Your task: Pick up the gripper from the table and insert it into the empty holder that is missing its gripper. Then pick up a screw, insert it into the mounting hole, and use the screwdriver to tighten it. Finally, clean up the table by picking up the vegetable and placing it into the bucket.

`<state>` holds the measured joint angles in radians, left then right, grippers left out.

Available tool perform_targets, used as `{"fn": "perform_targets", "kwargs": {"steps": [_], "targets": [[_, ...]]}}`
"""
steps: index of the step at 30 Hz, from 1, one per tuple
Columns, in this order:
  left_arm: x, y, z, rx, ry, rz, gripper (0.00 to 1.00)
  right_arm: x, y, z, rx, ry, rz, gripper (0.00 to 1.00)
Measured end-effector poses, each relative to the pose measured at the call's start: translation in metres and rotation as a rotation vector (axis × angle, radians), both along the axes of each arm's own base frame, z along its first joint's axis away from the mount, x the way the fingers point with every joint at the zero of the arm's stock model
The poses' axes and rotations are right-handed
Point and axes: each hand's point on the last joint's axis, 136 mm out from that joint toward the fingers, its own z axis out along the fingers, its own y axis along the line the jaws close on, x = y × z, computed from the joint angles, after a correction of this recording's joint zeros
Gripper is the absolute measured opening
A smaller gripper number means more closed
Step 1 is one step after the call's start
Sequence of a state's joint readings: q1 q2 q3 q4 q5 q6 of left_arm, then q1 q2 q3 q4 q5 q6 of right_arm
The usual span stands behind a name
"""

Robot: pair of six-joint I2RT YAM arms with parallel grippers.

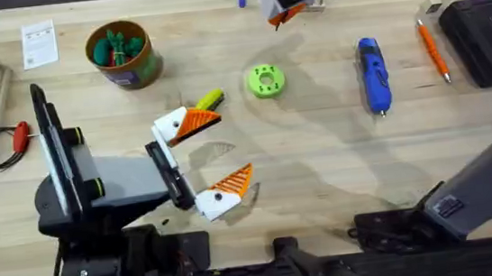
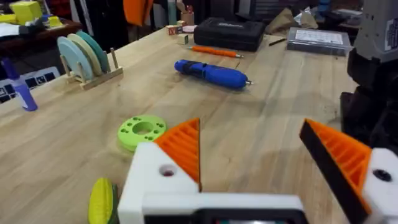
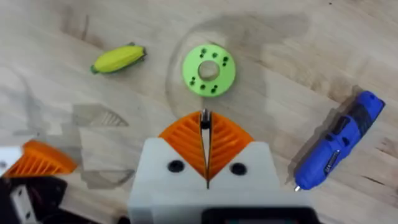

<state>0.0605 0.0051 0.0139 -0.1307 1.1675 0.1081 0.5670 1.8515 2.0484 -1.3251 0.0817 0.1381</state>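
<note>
My left gripper point(image 1: 216, 154) is held well above the table, open, nothing between its two white holders point(image 1: 172, 124), each carrying a ribbed orange finger point(image 1: 235, 182). The same gripper point(image 2: 252, 124) shows open in its wrist view. The yellow corn with green husk point(image 1: 209, 100) lies just beyond its far finger. My right gripper point(image 3: 204, 115) is shut, hanging high above the green disc point(image 3: 209, 68), and appears at the far edge overhead point(image 1: 281, 14). The blue screwdriver point(image 1: 373, 73) lies at centre right. The bucket point(image 1: 122, 55) stands at the far left, holding green toy vegetables. A screw is held between my right gripper's fingertips.
An orange pen point(image 1: 432, 50) and a black case point(image 1: 490, 37) lie at the far right. A red-handled tool with a cable coil point(image 1: 11, 138) sits at the left edge, and a paper slip point(image 1: 39, 42) behind it. A rack of discs point(image 2: 84, 56) stands farther off.
</note>
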Motion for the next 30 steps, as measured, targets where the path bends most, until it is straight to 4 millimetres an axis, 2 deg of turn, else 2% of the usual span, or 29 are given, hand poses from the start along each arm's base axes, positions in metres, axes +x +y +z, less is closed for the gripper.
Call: {"fn": "perform_targets", "kwargs": {"steps": [5,10,16,23,30], "targets": [[0.000,0.000,0.000,0.000,0.000,0.000,0.986,-0.021,0.019,0.020,0.001,-0.012,0.083,0.006],[0.000,0.000,0.000,0.000,0.000,0.000,0.987,-0.038,0.042,0.031,0.016,-0.034,0.159,0.006],[0.000,0.000,0.000,0.000,0.000,0.000,0.987,-0.062,0.070,0.032,0.017,-0.039,0.261,0.006],[0.000,0.000,0.000,0.000,0.000,0.000,0.985,-0.100,0.106,0.033,0.013,-0.049,0.423,0.006],[0.000,0.000,0.000,0.000,0.000,0.000,0.986,-0.135,0.149,0.040,0.078,-0.085,0.583,0.006]]}}
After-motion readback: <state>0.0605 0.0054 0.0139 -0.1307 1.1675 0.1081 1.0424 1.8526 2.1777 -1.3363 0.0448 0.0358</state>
